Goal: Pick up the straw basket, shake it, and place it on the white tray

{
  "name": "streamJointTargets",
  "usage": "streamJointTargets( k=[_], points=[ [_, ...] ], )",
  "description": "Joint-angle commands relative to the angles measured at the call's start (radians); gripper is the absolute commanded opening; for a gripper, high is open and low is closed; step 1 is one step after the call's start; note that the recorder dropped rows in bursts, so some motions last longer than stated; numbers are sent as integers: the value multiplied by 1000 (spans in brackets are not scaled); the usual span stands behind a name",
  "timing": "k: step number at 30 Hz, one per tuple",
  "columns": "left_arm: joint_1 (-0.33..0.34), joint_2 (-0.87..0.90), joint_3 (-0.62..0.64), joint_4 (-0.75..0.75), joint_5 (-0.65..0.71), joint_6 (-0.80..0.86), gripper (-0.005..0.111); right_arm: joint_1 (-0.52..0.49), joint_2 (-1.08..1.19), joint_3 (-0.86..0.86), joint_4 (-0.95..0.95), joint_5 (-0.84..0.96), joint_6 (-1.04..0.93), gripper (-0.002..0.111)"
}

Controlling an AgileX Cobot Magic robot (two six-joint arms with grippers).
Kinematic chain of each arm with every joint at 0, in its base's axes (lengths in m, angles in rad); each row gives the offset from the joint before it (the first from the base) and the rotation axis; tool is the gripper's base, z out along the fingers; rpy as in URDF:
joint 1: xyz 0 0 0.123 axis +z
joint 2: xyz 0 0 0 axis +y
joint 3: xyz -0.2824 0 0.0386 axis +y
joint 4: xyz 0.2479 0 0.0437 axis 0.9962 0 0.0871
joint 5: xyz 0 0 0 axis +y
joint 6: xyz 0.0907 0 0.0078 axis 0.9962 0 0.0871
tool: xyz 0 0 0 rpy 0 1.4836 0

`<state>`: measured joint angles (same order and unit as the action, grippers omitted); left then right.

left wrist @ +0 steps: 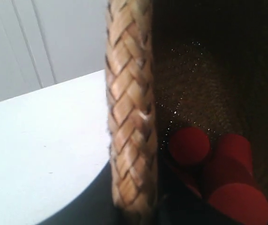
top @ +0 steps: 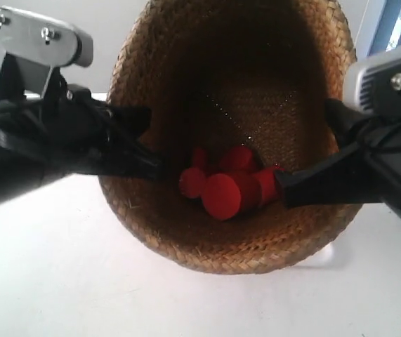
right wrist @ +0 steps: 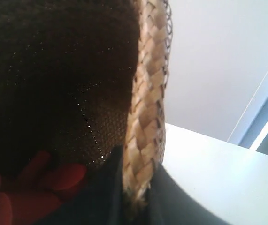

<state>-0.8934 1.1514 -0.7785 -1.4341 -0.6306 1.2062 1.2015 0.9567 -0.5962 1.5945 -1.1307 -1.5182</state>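
Note:
The straw basket (top: 242,232) is tilted with its open mouth toward the exterior camera, held up between both arms. Several red cylinders (top: 229,186) lie piled inside it. My left gripper (left wrist: 134,211) is shut on the braided rim (left wrist: 129,117), one finger inside and one outside. My right gripper (right wrist: 136,199) is shut on the opposite rim (right wrist: 148,117) the same way. In the exterior view the arm at the left (top: 140,161) and the arm at the right (top: 291,186) pinch the two sides. The white tray is hidden from view.
A white table surface (top: 60,281) spreads below the basket. A pale wall (right wrist: 209,56) and a window frame (right wrist: 265,122) stand behind. The red cylinders also show in the wrist views (left wrist: 218,173) (right wrist: 26,187).

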Motion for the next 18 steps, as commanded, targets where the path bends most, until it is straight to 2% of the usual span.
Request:
streamJointTargets(
  k=[1, 5, 8, 13, 16, 18],
  points=[
    [117, 4, -121, -152, 224, 145, 0, -64, -25, -113, 124, 81, -268, 0],
    [170, 33, -210, -310, 222, 294, 0, -110, -29, -179, 150, 50, -370, 0],
    [175, 56, -242, -310, 178, 313, 0, -140, -29, -208, 150, 6, -413, 0],
    [175, 96, -248, -310, 214, 291, 0, -210, -5, -206, 150, 107, -467, 0],
    [175, 126, -248, -310, 214, 320, 0, -244, 23, -206, 150, 163, -610, 0],
    [175, 138, -248, -310, 212, 351, 0, -261, 32, -206, 150, 193, -626, 0]
  ],
)
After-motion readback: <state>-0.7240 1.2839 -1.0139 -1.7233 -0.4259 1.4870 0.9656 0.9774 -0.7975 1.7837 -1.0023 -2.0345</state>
